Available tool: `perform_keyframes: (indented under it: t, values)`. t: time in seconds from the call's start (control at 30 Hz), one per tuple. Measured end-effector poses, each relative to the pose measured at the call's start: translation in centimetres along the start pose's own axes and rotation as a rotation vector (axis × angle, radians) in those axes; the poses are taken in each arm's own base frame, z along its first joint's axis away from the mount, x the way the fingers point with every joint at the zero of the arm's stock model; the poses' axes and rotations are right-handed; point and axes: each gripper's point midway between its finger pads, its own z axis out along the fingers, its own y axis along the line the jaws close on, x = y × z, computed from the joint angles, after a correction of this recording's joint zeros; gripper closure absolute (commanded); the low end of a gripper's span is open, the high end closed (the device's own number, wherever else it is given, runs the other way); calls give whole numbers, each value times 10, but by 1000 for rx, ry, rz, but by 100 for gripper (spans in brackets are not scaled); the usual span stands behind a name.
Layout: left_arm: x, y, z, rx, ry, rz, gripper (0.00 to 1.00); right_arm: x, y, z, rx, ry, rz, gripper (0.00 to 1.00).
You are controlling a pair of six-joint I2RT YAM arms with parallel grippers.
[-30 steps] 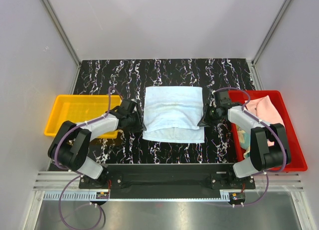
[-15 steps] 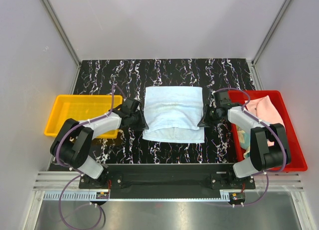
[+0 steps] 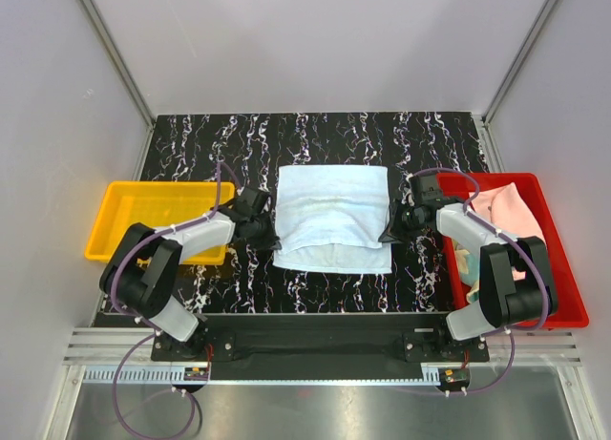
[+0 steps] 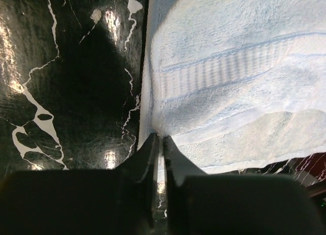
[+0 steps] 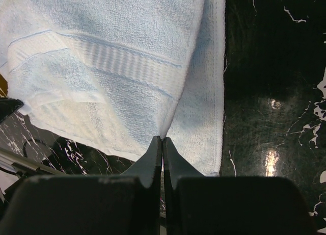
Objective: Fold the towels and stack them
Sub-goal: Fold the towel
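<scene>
A light blue towel [image 3: 333,217] lies partly folded in the middle of the black marbled table. My left gripper [image 3: 270,234] is at its left edge, shut on the towel's edge [image 4: 155,124]. My right gripper [image 3: 390,228] is at its right edge, shut on a pinch of the towel's upper layer [image 5: 168,125]. The towel fills the right part of the left wrist view [image 4: 229,72] and the left part of the right wrist view [image 5: 112,56]. More towels, pink and pale [image 3: 496,216], lie heaped in the red bin.
A yellow bin [image 3: 153,220] stands at the left of the table. A red bin [image 3: 558,287] stands at the right. Grey walls close in the back and sides.
My left gripper has stayed at the towel's left edge and shut on it. The right gripper has stayed where it was.
</scene>
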Motion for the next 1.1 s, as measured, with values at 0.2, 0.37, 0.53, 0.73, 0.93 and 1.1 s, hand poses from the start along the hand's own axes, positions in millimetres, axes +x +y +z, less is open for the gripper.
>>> perform_keyframes:
  t: [0.2, 0.37, 0.53, 0.73, 0.93, 1.1]
  values:
    - [-9, -7, -7, -10, -4, 8, 100, 1, -7, -3, 45, 2, 9, 100]
    - [-14, -12, -21, -20, -2, 37, 100, -6, -11, -18, 110, -23, 14, 100]
    - [-19, -15, -38, -9, -21, 78, 100, -10, -14, -42, 157, -87, 19, 100]
    - [-9, -11, -38, -3, 13, 111, 100, 6, -22, -42, 168, -87, 84, 100]
    - [8, 3, -27, -18, 71, 129, 100, 40, -36, -21, 154, -12, 158, 100]
    - [12, 7, -22, -28, 87, 144, 100, 50, -40, -7, 133, 17, 183, 100]
